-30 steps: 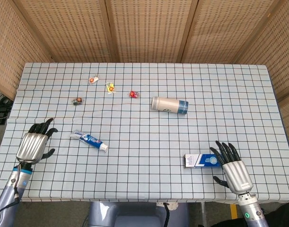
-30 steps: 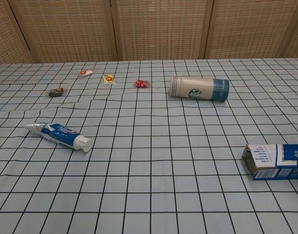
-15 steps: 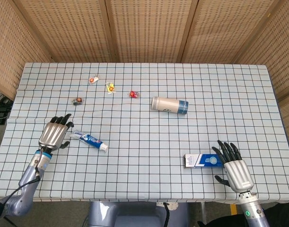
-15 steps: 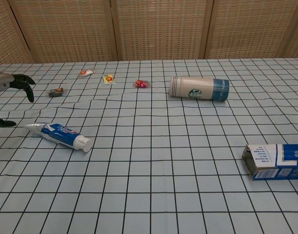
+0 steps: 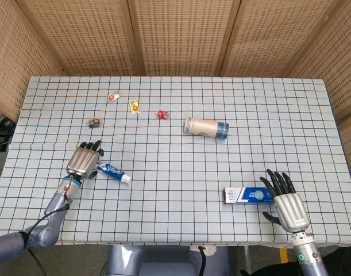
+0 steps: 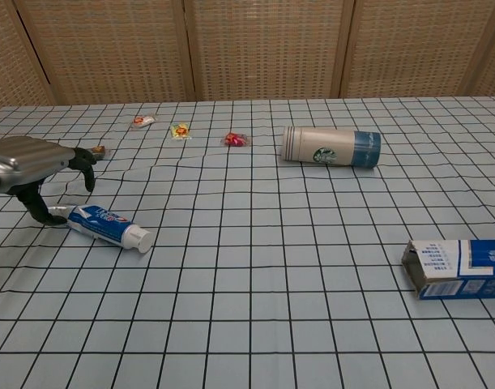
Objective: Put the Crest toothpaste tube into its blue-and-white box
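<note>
Moved: silver-backed left hand, since a second ago, from the table edge to the crimped end of the blue-and-white Crest toothpaste tube; black fingers curled over it, not closed. Tube: flat on the checked tablecloth. Blue-and-white carton box: well right of tube, open end facing it. Right hand: at box's far end, fingers spread.

This looks like a staged test area in a lab rather than a home. A table under a grid-patterned cloth stands enclosed by woven wicker screens, and household odds lie scattered on it: a tumbler on its side and small wrapped sweets. Past the left screen, what may be cables lie on the floor.
</note>
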Robot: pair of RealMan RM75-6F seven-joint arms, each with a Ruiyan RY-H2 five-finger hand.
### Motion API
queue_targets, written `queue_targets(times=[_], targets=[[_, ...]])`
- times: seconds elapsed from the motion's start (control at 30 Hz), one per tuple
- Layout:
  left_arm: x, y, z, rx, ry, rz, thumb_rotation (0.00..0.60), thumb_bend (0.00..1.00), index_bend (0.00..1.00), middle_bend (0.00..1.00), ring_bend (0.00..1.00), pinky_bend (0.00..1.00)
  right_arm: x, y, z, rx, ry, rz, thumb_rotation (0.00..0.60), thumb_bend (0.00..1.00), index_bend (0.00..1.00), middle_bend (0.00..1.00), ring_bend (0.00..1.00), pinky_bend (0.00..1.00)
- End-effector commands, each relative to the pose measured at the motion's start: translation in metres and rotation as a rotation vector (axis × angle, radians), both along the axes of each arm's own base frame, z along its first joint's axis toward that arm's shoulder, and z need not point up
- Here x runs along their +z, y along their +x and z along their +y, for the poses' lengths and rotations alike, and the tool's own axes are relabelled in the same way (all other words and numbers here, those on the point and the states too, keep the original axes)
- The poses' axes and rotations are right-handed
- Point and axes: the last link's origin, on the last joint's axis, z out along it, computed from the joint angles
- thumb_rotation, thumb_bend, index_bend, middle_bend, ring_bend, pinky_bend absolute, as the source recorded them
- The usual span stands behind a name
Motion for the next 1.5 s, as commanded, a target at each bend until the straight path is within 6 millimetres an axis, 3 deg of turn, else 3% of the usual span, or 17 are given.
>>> queue_targets(times=[0.03,0.57,0.77,0.9,0.97,1.13,1.5], targets=[[-0.003,0.001,0.001,0.002,-0.006,0.002,0.600,0.26,0.35,0.13,0.19,0.17,0.000,-0.001,0.000,-0.002,-0.001,0.000,0.600,0.16,0.16,0.00,0.00,0.00],[-0.022,0.007,0.002,-0.014,-0.042,0.013,0.600,0.26,0.40,0.16,0.21,0.19,0.002,-0.003,-0.002,-0.012,-0.008,-0.008,0.600,0.16,0.16,0.00,0.00,0.00],[-0.028,0.002,0.000,-0.001,-0.045,0.013,0.600,0.33,0.58,0.33,0.34,0.29,0.004,-0.003,-0.002,-0.011,-0.014,-0.021,0.600,0.17,0.16,0.00,0.00,0.00],[-0.033,0.005,-0.002,-0.027,-0.017,-0.012,0.600,0.56,0.78,0.51,0.48,0.42,0.005,-0.002,-0.002,-0.006,-0.014,-0.024,0.600,0.16,0.17,0.00,0.00,0.00],[-0.033,0.007,-0.004,-0.056,0.002,-0.025,0.600,0.62,0.84,0.56,0.53,0.47,0.005,-0.002,-0.001,-0.006,-0.015,-0.026,0.600,0.16,0.17,0.00,0.00,0.00],[-0.023,0.017,-0.004,-0.135,0.037,-0.062,0.600,0.63,0.85,0.57,0.54,0.48,0.005,-0.001,-0.001,-0.004,-0.013,-0.031,0.600,0.17,0.17,0.00,0.00,0.00],[0.024,0.039,-0.007,-0.265,0.109,-0.123,0.600,0.63,0.85,0.57,0.54,0.48,-0.001,0.004,-0.011,-0.011,0.009,-0.054,0.600,0.16,0.19,0.00,0.00,0.00]])
